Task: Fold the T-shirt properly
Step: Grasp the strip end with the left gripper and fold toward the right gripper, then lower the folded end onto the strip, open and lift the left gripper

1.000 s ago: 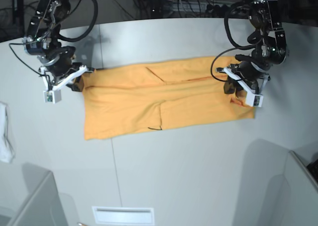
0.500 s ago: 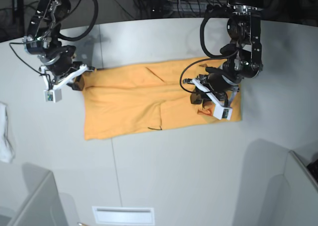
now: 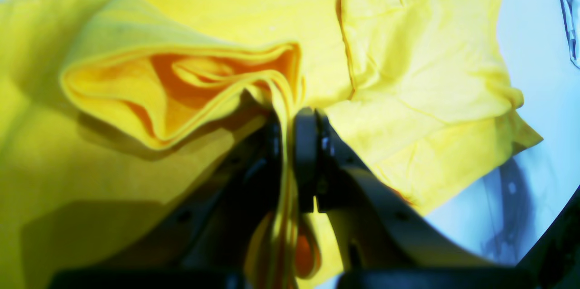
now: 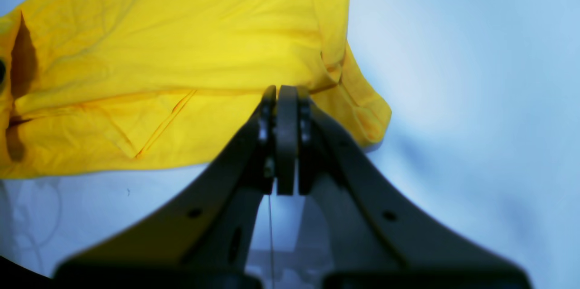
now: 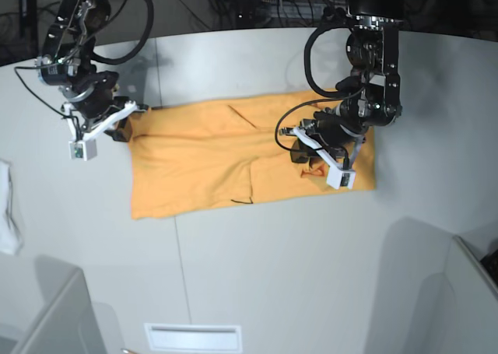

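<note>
Crosswise fold under way: left gripper (image 3: 290, 117) clamped on T-shirt (image 5: 202, 163) edge, right gripper (image 4: 281, 98) closed at corner; next, laying edge flat.

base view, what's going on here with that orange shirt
A two-armed robot is folding an orange T-shirt spread on a pale table. The left gripper has its jaws shut on a bunched edge of the shirt, lifted and held over the cloth near one end, so that end is doubled over. The right gripper, jaws shut, sits at the shirt's other end; whether it pinches any cloth cannot be told. A small white cloth lies apart at the table's edge.
</note>
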Robot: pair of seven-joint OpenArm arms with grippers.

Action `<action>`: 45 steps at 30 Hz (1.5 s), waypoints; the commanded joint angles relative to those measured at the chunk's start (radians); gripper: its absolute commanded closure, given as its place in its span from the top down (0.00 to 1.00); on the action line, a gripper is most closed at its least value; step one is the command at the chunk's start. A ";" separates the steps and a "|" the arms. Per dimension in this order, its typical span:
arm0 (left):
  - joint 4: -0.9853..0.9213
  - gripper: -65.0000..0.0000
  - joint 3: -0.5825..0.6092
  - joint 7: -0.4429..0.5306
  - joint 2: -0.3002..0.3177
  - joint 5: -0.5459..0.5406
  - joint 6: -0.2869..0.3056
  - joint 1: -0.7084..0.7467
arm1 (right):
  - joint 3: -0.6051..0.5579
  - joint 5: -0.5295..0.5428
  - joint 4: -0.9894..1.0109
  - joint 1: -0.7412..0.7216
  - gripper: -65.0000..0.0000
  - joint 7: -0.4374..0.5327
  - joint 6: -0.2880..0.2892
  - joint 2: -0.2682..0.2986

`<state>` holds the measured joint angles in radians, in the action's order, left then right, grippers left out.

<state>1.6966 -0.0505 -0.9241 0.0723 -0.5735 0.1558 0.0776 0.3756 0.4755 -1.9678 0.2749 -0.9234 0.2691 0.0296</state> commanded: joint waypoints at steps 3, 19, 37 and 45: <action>0.016 0.00 -0.001 0.017 -0.001 -0.016 0.005 -0.014 | 0.003 0.015 -0.014 -0.009 0.00 0.020 0.000 0.005; 0.007 0.21 0.001 0.015 -0.001 -0.016 0.005 -0.032 | 0.003 0.015 -0.014 -0.007 0.00 0.020 0.000 0.005; -0.014 0.83 0.157 0.017 -0.096 -0.018 0.003 -0.081 | 0.003 0.015 -0.014 -0.006 0.00 0.020 0.000 0.005; 0.250 0.49 -0.113 0.015 -0.078 -0.015 0.001 0.133 | 0.003 0.015 -0.014 0.001 0.00 0.020 0.000 0.006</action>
<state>1.9251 -0.1730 -0.9276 -0.0010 -0.5640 0.1471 0.2256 0.3759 0.4736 -1.9678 0.2836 -0.9234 0.2695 0.0307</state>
